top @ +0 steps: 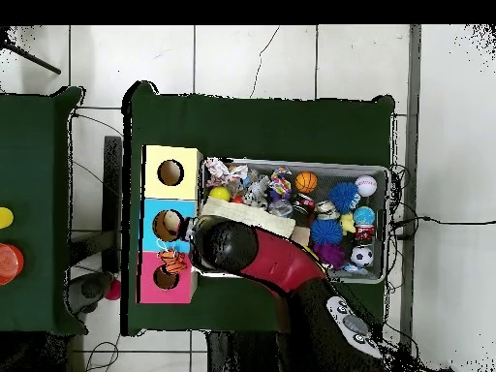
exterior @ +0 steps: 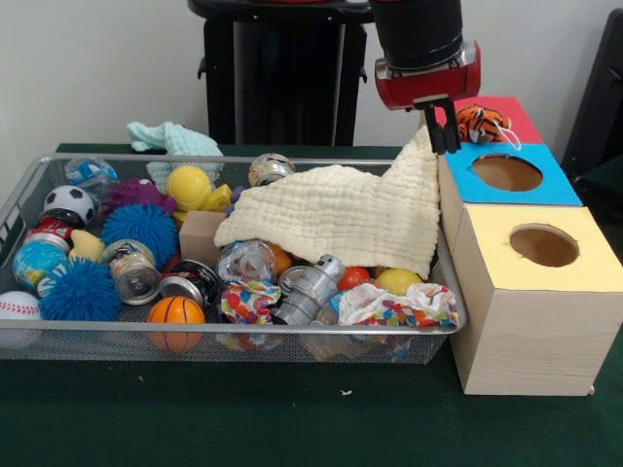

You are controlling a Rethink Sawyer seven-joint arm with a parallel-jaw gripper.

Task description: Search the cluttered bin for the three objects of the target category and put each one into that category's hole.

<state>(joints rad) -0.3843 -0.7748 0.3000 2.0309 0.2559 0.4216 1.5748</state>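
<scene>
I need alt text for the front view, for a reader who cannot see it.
The claw hovers empty near one corner of a cream cloth in a wire bin crowded with balls, cans and toys. Right of the bin stand boxes with round holes, blue and yellow; a toy tiger lies on the red one.

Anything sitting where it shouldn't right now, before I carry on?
Two things. A toy tiger lies on top of the red box rather than down a hole. The cream cloth drapes over the bin's right end against the blue box.
</scene>
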